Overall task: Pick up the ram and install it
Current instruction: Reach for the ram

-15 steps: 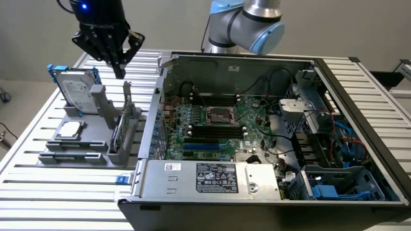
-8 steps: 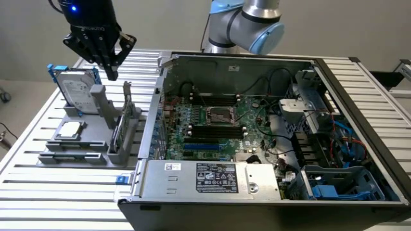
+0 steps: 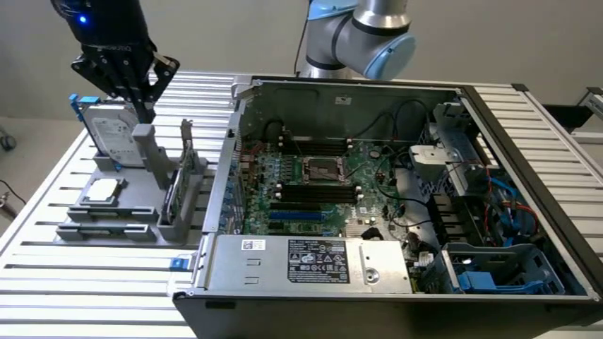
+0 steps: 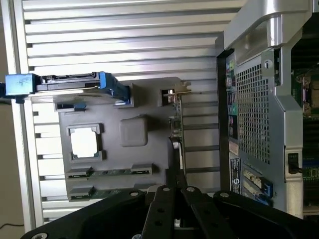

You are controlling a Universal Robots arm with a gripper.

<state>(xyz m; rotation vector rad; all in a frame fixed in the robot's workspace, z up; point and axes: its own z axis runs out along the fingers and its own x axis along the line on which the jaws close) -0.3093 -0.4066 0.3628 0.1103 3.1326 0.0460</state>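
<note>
Two ram sticks (image 4: 110, 172) on grey holder (image 4: 132, 149), edge opposite HDD (image 4: 75, 83); 2nd stick (image 4: 97, 193) partly behind gripper (image 3: 147, 111) links. Gripper looks closed, empty, tips hard to make out.

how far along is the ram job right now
Nothing looks done yet: the ram lies in its grey holder. In hand: the hand hovers above the holder near the hard drive, carrying nothing visible. Left: both the pickup and the install into the black slots on the motherboard.
</note>
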